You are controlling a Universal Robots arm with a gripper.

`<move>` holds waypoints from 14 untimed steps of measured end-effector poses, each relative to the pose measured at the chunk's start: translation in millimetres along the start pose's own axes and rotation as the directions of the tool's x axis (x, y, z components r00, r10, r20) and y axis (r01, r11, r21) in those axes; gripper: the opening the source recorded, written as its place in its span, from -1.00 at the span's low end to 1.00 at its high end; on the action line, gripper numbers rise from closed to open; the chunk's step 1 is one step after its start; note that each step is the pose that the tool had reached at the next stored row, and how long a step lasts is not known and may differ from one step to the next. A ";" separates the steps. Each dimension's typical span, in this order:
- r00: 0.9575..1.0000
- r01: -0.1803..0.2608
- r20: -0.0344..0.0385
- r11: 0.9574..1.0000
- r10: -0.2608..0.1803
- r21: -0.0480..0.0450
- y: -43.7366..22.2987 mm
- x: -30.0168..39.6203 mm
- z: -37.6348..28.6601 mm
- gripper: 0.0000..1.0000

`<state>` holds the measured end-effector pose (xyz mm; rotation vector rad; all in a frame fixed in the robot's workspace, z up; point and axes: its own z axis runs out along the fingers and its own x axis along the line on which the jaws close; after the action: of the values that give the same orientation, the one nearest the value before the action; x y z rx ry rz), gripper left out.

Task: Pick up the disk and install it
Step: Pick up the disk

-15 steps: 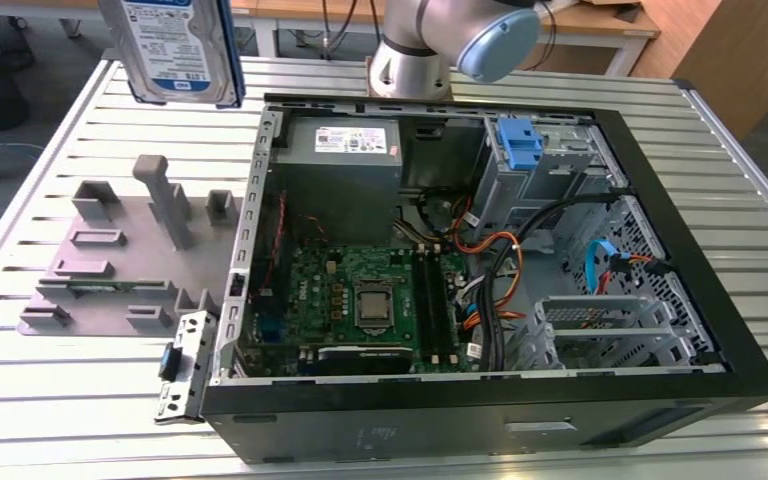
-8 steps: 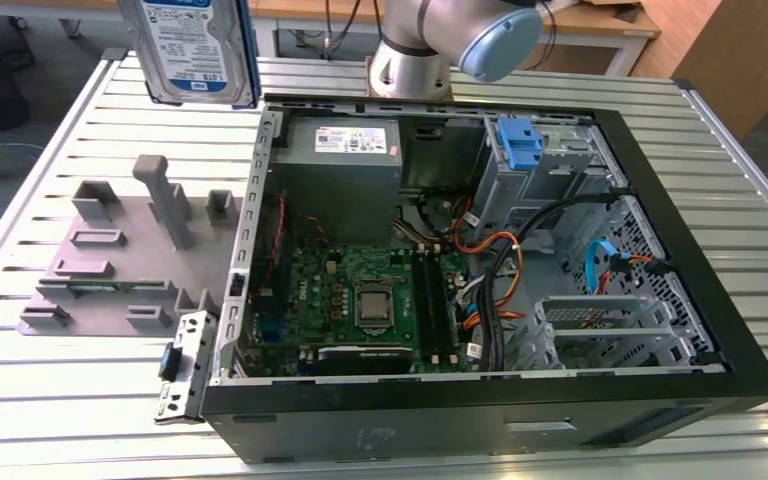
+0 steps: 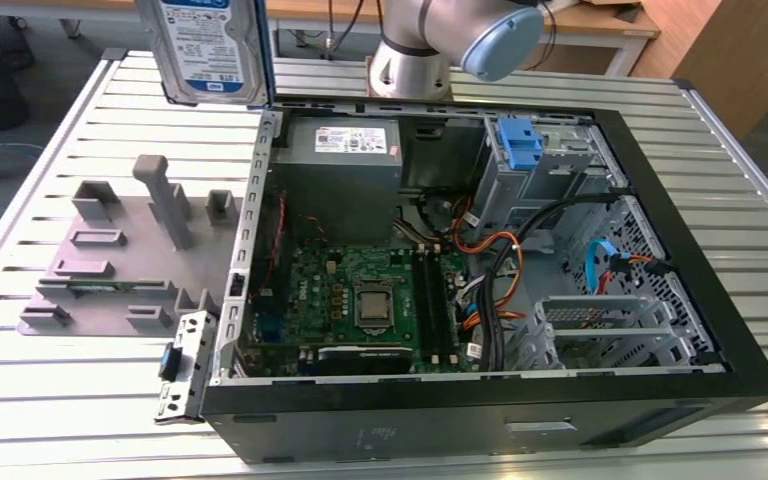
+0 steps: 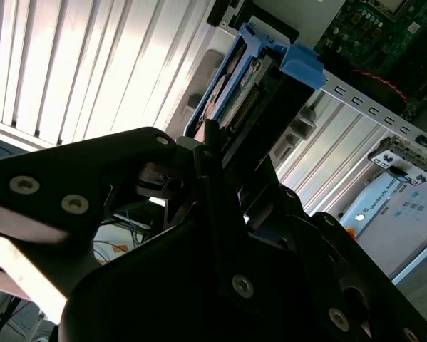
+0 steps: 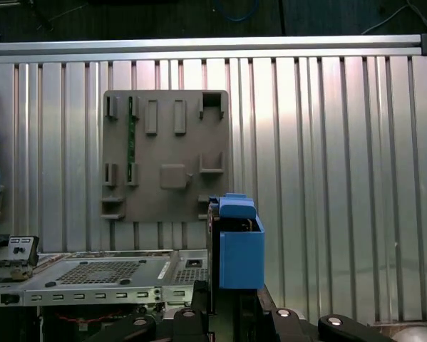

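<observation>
Both jaws grip the disk (image 3: 205,48), held high above the slatted table (image 3: 64,410)

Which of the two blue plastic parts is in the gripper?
The blue bracket around the disk, clamped upright in the gripper outside the computer case. The tall blue latch piece stands inside the case.

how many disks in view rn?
1. The disk is held in the gripper, above the table at the exterior view's upper left, outside the case. More could be hidden inside the case.
</observation>
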<state>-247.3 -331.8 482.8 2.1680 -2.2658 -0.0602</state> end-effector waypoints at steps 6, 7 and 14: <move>1.000 0.000 0.000 1.000 0.000 0.000 -11.1 -0.5 -0.4 -0.30; 1.000 0.000 0.000 1.000 0.000 0.000 -13.2 -0.6 -0.4 -0.30; 1.000 0.000 0.000 1.000 0.000 0.000 -26.1 -1.2 -0.8 -0.30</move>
<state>-221.1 -331.8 482.8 2.1679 -2.2659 -0.0602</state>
